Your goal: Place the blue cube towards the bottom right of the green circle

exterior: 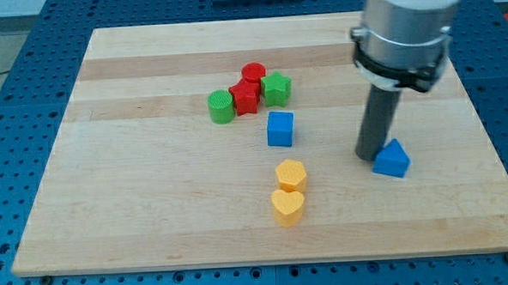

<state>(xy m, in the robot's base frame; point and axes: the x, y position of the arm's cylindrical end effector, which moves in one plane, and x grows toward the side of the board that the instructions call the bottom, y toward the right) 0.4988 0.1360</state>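
A pale wooden counter (pixel 154 216) fills the frame, carrying eight small blocks, with the arm's grey housing (pixel 404 33) looming at the view's upper right. There is no pincer on this rig, so nothing is spread or pinching; the arm ends in a dark rod, and my tip (pixel 373 154) rests on the board, touching the left side of a blue wedge-like block (pixel 392 160) at the view's right. The blue cube (pixel 280 128), the piece to be moved, sits well to the left of the tip, just below a tight cluster: green circle (pixel 221 107), red star-shaped block (pixel 245 98), red cylinder (pixel 253 75) and green star (pixel 277 89). Below the cube lie an orange hexagon (pixel 291 174) and an orange heart (pixel 288 206). The cube already lies to the circle's lower right, though somewhat apart. The risk, as judged here: a sweep leftward could drag the blue wedge along, or an off-centre push could drive the cube into the cluster and shift the green circle itself.
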